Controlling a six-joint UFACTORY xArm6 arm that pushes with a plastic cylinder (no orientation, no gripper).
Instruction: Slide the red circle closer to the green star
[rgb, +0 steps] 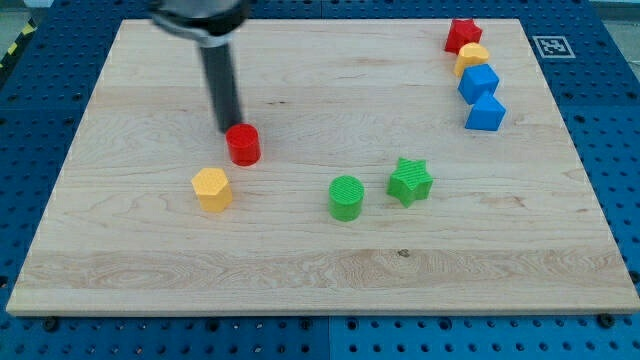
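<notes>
My tip (229, 130) touches the red circle (243, 145) on its upper-left side, left of the tabletop's (300, 280) centre. The green star (410, 182) sits just right of the centre, beside the green circle. There is no hand, just the bare rod.

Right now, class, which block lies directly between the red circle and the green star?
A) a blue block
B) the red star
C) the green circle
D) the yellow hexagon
C: the green circle sits between the red circle and the green star.
</notes>
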